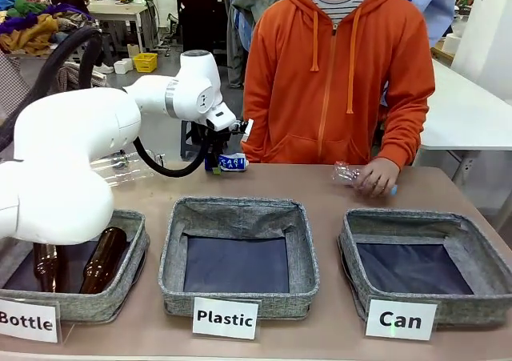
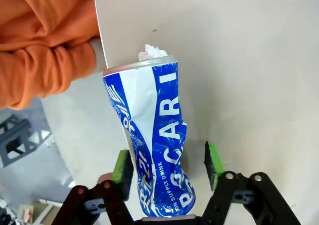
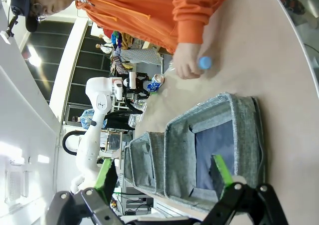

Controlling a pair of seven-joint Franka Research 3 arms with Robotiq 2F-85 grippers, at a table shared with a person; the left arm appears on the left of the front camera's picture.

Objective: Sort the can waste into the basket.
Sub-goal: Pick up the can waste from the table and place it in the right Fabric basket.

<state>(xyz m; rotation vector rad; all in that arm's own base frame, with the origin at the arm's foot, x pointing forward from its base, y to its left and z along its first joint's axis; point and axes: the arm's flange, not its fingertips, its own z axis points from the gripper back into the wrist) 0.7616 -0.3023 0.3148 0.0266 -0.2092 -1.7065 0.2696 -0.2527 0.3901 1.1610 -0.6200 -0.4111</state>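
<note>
Left tool [image 2: 168, 166] straddles the blue can [image 2: 152, 120] lying on the surface, pads spread and a gap on one side. Centre first, then squeeze gently on that crumpled body. The basket [image 1: 416, 217] waits well off to its right, and the right tool [image 3: 164, 177], spread too, faces it.

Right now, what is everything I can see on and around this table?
Pocari can: one, crushed, blue and white, far table edge, between the left gripper fingers.
Clear plastic bottle: one, blue cap, under the person's hand.
Glass bottles: two, brown, in the Bottle basket.
Plastic basket: one, grey, middle.
Can basket: one, grey, right.
Table: one, tan.
Person's hand: one, orange sleeve, on the bottle.
Left gripper: open around the can.
Right gripper: open, near the Can basket.
</note>
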